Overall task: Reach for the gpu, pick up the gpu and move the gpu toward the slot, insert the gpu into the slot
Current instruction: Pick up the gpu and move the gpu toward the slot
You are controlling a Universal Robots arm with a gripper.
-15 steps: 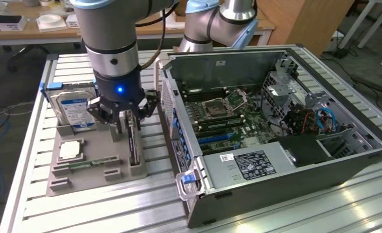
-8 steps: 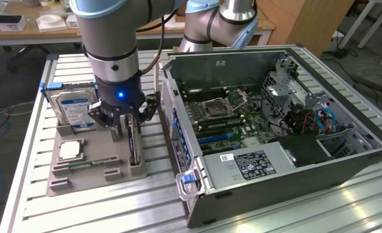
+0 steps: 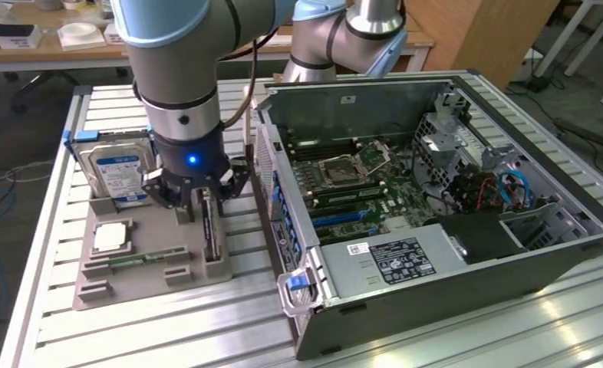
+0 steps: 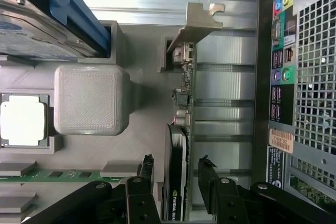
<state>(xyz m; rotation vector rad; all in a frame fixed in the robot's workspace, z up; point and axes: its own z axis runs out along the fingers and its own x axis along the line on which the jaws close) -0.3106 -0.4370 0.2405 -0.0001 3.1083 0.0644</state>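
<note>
Gpu [image 3: 209, 238] stands on its long edge in a groove of the grey holder [image 3: 148, 287] on the worktop [image 3: 127, 337], just beside the open case [image 3: 435, 192] and outside it. We take that upright pose to be the reason for the holder: with the card on edge, both flat faces are free for a grip from above, and the card is already turned the way it must go down into a slot. In the wrist view the gpu [image 4: 184, 103] shows edge-on, its fan side facing the holder's raised block [image 4: 92, 100] and its metal bracket [image 4: 199, 22] at the far end, away from the pincer.

The pincer [image 3: 201, 201] hangs straight over the card, arm vertical. From the wrist, the pincer [image 4: 177, 165] straddles the gpu at the fan, with fingers [image 4: 207, 170] on either side. We see a sliver of gap between each tip and the card, so we judge it open, around the card but not gripping it; nothing is lifted. Gripping by the faces here would leave the bottom contact edge and bracket clear, which we think is the point.

The blue slot [image 3: 337, 220] on the board inside the case lies bare, well apart from the card. The drive [image 3: 117, 172] stands in its own pocket of the holder, beside the pincer but untouched.
</note>
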